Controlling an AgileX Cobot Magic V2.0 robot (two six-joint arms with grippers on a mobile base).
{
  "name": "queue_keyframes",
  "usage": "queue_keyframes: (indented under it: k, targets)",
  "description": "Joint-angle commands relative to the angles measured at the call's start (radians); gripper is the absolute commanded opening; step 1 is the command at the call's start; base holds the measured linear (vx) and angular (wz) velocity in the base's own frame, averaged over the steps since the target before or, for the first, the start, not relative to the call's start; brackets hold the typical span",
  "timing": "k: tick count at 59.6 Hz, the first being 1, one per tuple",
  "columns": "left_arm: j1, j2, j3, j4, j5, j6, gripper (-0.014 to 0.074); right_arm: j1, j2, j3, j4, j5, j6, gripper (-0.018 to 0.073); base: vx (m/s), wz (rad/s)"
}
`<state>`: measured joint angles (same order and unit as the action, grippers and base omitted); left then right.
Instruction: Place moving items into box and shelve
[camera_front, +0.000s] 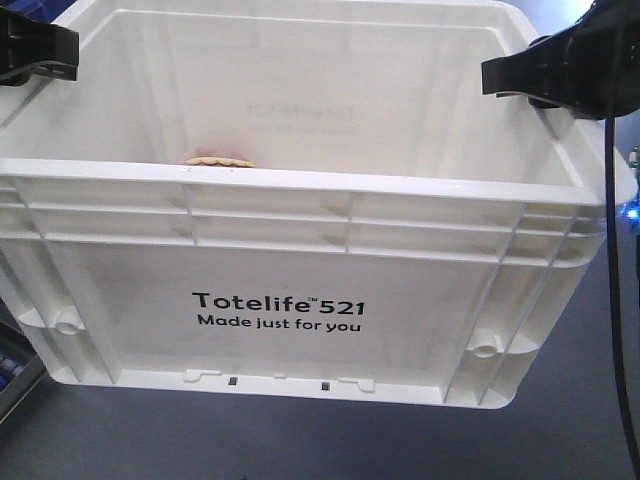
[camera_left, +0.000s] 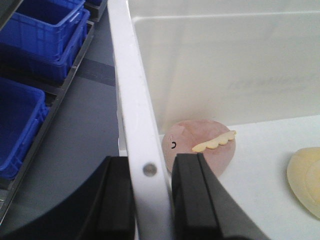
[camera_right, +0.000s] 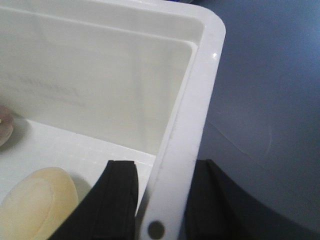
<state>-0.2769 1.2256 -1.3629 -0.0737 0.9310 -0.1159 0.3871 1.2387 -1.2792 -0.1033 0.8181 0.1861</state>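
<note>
Packed — pale tan round bun-like lump (camera_right: 35, 207) on floor of large white plastic tote (camera_front: 420, 300), lower left of right-wrist view. Clamped on opposite rims by left gripper (camera_left: 150, 167) and right gripper (camera_right: 162, 200) — shelving remaining.

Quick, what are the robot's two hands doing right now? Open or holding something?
Left hand: closed on the box wall, holding it.
Right hand: closed on the box's opposite wall, holding it.

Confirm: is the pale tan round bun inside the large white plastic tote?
Inside. Right wrist view shows the pale tan round bun lying on the floor of the large white plastic tote.
</note>
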Motion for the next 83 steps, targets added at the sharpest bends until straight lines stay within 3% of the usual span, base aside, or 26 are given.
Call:
queue_keyframes:
  k: [1, 83]
  targets:
    - [-0.024, -0.039, -0.052, -0.100, -0.144, 0.012, -0.0006, 0.010, -0.032, -0.048, 0.047, -0.167, 0.007, -0.0006, 0.18, 0.51]
    - [-0.024, -0.039, -0.052, -0.100, -0.144, 0.012, -0.0006, 0.010, -0.032, -0.048, 0.047, -0.167, 0.007, -0.0006, 0.13, 0.48]
